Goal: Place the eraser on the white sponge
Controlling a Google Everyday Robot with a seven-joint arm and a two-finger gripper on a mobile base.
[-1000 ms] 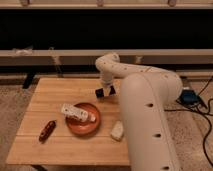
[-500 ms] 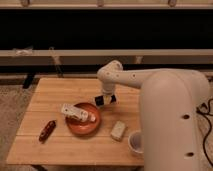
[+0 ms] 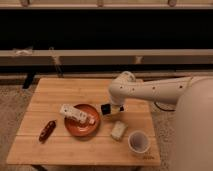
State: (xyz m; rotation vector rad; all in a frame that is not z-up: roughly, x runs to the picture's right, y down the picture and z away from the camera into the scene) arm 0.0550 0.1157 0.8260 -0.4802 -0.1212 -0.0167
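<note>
the claw [image 3: 110,109] is hovering just beside the round red plate [image 3: 80,130], clenching the small black blocky eraser [image 3: 105,108], while the off-white soft rectangular sponge [image 3: 118,130] is lying on the wooden surface [image 3: 60,95] close by, nearer the camera.

I log dim, warm light. End effector [image 3: 108,109] hangs over the surface [image 3: 55,92] centre, soft shadow just beneath it; background beyond it near black.
</note>
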